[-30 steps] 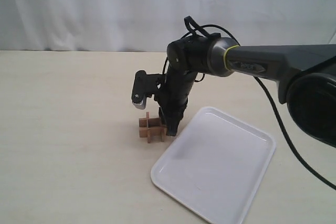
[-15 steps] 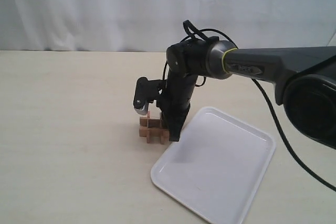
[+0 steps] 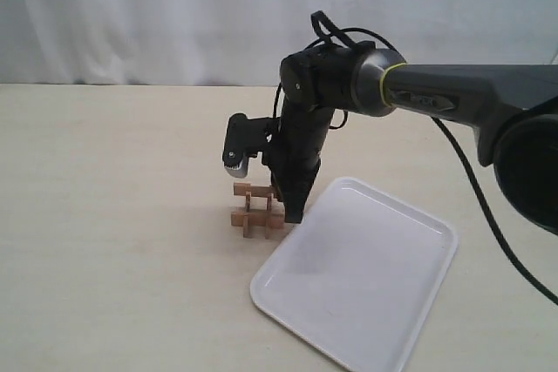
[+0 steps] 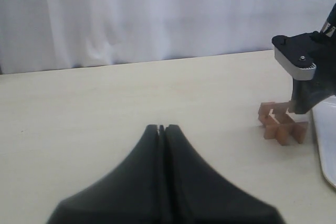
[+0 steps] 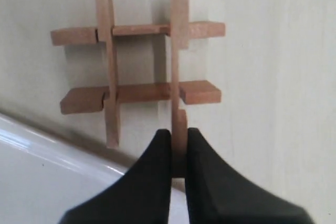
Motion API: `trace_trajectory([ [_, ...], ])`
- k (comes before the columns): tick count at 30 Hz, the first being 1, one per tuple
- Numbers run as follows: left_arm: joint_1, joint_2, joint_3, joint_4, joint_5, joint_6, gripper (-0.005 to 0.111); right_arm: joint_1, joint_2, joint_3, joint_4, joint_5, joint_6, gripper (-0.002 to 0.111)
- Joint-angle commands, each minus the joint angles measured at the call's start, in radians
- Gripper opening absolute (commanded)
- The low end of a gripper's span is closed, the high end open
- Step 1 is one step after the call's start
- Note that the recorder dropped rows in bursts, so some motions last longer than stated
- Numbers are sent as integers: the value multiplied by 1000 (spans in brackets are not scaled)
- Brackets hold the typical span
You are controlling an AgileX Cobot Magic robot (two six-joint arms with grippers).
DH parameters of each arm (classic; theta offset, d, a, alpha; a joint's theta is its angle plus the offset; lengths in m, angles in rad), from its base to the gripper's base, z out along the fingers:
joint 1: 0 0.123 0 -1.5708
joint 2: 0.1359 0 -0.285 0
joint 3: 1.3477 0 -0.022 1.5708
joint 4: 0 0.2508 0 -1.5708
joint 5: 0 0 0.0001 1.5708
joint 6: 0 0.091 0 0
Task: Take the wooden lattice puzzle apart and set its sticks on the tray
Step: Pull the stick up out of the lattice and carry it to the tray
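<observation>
The wooden lattice puzzle [image 3: 255,218] rests on the pale table just off the tray's [image 3: 366,276] left edge. My right gripper [image 3: 294,213] points down at the puzzle's tray side. In the right wrist view this gripper [image 5: 179,132] is shut on the end of one stick [image 5: 179,51], which sits a little higher than the other sticks [image 5: 107,66] but still crosses them. My left gripper [image 4: 161,128] is shut with nothing in it, up over bare table and well away from the puzzle [image 4: 281,124]. It does not show in the exterior view.
The white tray's rim [image 5: 47,135] runs right beside the puzzle and partly under my right fingers. A white curtain [image 3: 174,15] backs the table. Cables [image 3: 453,163] trail from the right arm.
My right gripper has closed on one stick at the puzzle's tray side and risen slightly. That stick now stands a little above the rest of the lattice.
</observation>
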Motion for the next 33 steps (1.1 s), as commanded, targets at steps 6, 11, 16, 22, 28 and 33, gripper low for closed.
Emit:
trace_trajectory([
  [6, 1, 0, 2, 1, -12, -3, 0, 0, -166, 3, 20, 79, 107, 4],
  [11, 1, 0, 2, 1, -12, -3, 0, 0, -318, 3, 20, 256, 193, 4],
  [16, 1, 0, 2, 1, -12, -3, 0, 0, -454, 13, 20, 256, 325, 4],
  [22, 1, 0, 2, 1, -12, -3, 0, -2, -651, 169, 12, 256, 414, 4],
  [28, 1, 0, 2, 1, -12, -3, 0, -2, -766, 328, -35, 256, 441, 4],
  [33, 1, 0, 2, 1, -12, -3, 0, -8, -828, 439, -105, 256, 469, 4],
])
